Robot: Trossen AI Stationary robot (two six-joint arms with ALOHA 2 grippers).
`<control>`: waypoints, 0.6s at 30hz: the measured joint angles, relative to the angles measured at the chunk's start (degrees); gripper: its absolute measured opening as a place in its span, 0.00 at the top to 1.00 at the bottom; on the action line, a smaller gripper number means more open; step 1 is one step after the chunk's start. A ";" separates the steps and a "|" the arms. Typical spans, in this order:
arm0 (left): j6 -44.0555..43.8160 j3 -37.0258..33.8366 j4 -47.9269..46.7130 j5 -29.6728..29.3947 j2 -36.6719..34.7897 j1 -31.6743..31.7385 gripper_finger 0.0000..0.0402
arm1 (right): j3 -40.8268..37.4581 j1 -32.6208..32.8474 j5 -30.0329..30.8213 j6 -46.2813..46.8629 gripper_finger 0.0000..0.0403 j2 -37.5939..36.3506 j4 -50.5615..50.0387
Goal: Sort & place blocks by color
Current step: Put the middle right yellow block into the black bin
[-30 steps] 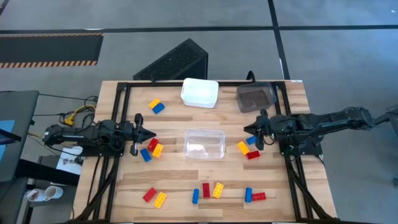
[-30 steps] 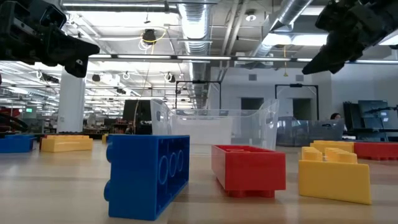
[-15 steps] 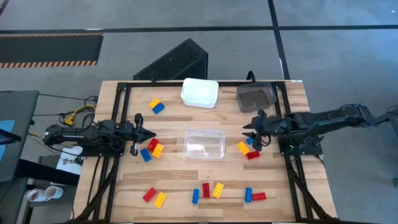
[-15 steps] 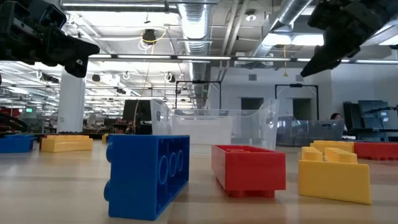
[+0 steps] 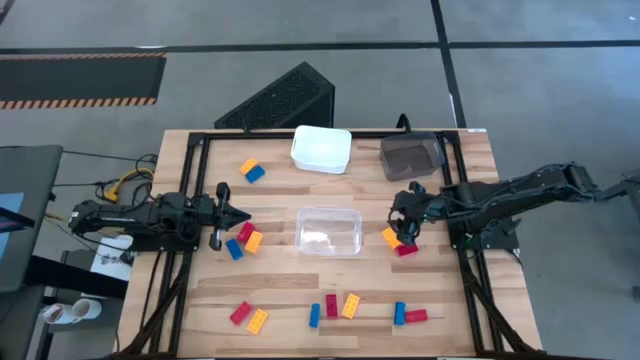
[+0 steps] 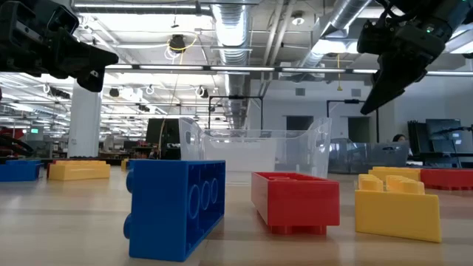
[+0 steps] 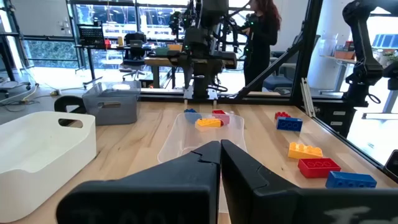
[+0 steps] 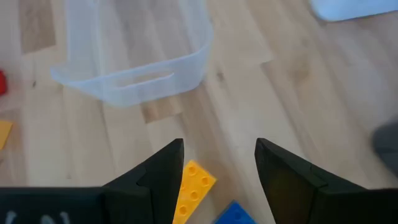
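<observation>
On the wooden tabletop (image 5: 330,285), three bins stood: a clear bin (image 5: 329,231) at the middle, a white bin (image 5: 321,149) along the far edge, and a grey bin (image 5: 410,156) to the right of it. The blocks lay scattered around them. Toward the far left sat a yellow-orange and blue pair (image 5: 250,170). Left of the clear bin lay a red block (image 5: 245,232), a yellow-orange block (image 5: 254,241) and a blue block (image 5: 234,249), close together. Right of the clear bin lay a small cluster: a yellow-orange brick (image 5: 391,237), a blue one mostly hidden under the arm, and a red brick (image 5: 406,249). Along the near edge were a red and yellow-orange pair at the left (image 5: 248,316), a blue, red and yellow-orange group at the middle (image 5: 332,307), and a blue and red pair at the right (image 5: 408,315).

The right pincer (image 5: 404,220) hung over the cluster right of the clear bin, fingers spread; in its wrist view the yellow-orange brick (image 8: 191,187) showed between the two dark fingers (image 8: 160,168), with a blue corner (image 8: 233,213) beside it, and nothing was gripped. In the low view it hung well above the tabletop.

The left pincer (image 5: 240,215) waited at the left side, pointing toward the clear bin, its fingers (image 7: 186,163) pressed together and holding nothing.
</observation>
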 joint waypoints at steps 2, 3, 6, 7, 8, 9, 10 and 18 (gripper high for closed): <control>0.00 0.01 0.00 0.00 0.00 -0.02 1.00 | 0.00 0.51 -0.75 0.11 0.46 1.39 -0.15; 0.00 -0.02 0.00 0.00 0.00 0.00 1.00 | 0.00 0.78 -0.82 0.11 0.46 2.14 -0.20; 0.00 0.00 0.00 0.00 0.00 -0.01 1.00 | 0.00 1.25 -0.82 1.66 0.48 4.46 -0.25; 0.00 0.01 0.00 0.00 0.00 -0.01 1.00 | 0.00 1.26 -0.84 2.57 0.48 5.20 -0.36; 0.00 0.01 0.00 0.00 0.00 -0.02 1.00 | 0.00 1.24 -0.82 3.42 0.48 5.94 -0.44; 0.00 -0.01 0.00 0.00 0.00 -0.01 1.00 | 0.00 1.24 -0.82 4.28 0.48 6.72 -0.43; 0.00 0.01 0.00 0.00 0.00 0.00 1.00 | 0.00 1.24 -0.88 5.23 0.48 7.52 -0.67; 0.00 0.01 0.00 0.00 0.00 0.00 1.00 | -0.02 1.10 -0.93 15.42 0.46 12.64 -1.57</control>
